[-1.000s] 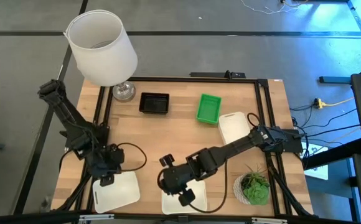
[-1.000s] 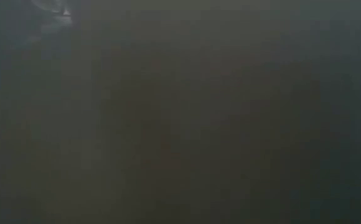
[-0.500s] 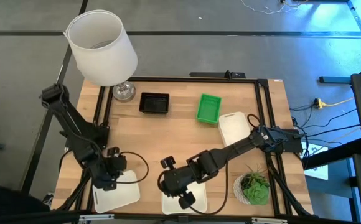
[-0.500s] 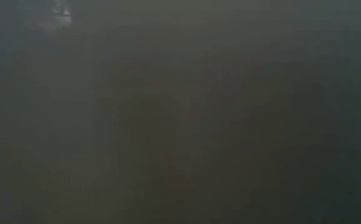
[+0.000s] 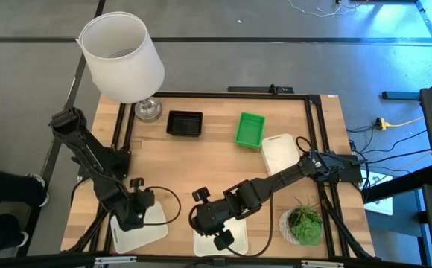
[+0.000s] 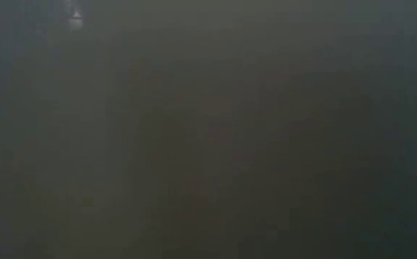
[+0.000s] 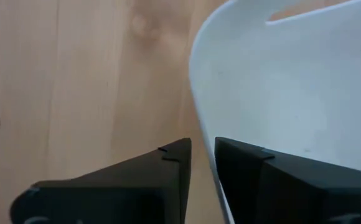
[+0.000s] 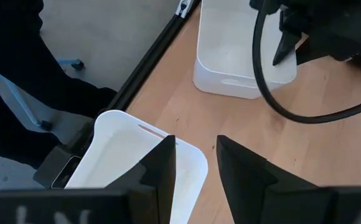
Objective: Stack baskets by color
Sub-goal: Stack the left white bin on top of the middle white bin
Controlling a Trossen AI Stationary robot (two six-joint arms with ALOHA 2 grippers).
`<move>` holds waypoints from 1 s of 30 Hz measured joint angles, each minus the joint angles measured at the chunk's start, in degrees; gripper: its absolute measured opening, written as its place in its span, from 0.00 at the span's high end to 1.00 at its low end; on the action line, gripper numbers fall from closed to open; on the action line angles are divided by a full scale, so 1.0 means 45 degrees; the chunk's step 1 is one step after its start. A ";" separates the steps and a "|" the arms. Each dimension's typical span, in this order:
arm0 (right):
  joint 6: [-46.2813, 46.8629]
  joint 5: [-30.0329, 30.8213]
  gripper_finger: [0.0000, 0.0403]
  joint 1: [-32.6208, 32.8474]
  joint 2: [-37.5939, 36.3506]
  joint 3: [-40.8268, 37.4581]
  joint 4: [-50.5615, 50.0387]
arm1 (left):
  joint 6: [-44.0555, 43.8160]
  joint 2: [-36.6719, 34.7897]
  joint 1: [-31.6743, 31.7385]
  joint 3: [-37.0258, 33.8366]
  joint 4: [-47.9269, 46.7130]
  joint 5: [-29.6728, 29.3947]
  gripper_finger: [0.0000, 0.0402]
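Observation:
Three white baskets show in the high view. One (image 5: 147, 234) sits near the table's front left, one (image 5: 240, 238) at the front middle, one (image 5: 279, 152) at the right. A black basket (image 5: 184, 123) and a green basket (image 5: 249, 129) stand toward the far side. My left gripper (image 7: 203, 152) is open, pointing steeply down. It stands astride the front-left basket's far rim (image 7: 199, 106), one finger outside and one inside. My right gripper (image 8: 196, 149) is open above the middle basket (image 8: 124, 155), apart from it. The low view is dark and shows nothing. My left gripper has the front-left basket's far wall (image 7: 208, 162) between its fingers. Bare wood shows between the outer finger (image 7: 168, 168) and the wall. Whether the inner finger (image 7: 255, 168) touches the wall I cannot tell. The basket rests flat on the table.
A big white lampshade-like bucket (image 5: 121, 56) stands at the far left corner. A potted plant (image 5: 303, 223) sits at the front right. A black frame (image 5: 316, 134) rims the table. A person in dark clothes (image 5: 7, 212) stands by the table's left front. Bare wood lies mid-table.
My left gripper has come down, tipping more steeply, onto the far rim of the front-left white basket. The basket has not moved. A person has come into view at the table's left.

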 joint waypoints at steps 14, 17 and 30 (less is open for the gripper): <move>0.1841 0.0532 0.71 0.0202 -0.0765 -0.0005 -0.1961 | 0.0902 -0.0201 0.0287 0.1387 -0.0671 -0.0859 1.00; 0.1939 0.1820 0.71 0.0403 -0.1294 -0.0005 -0.2219 | 0.1432 -0.0206 0.0400 0.2567 -0.1071 -0.1209 1.00; 0.5030 0.7048 0.71 0.2296 -0.3175 0.0000 -0.5664 | 0.6556 -0.0163 0.1664 0.6642 -0.1215 -0.3055 1.00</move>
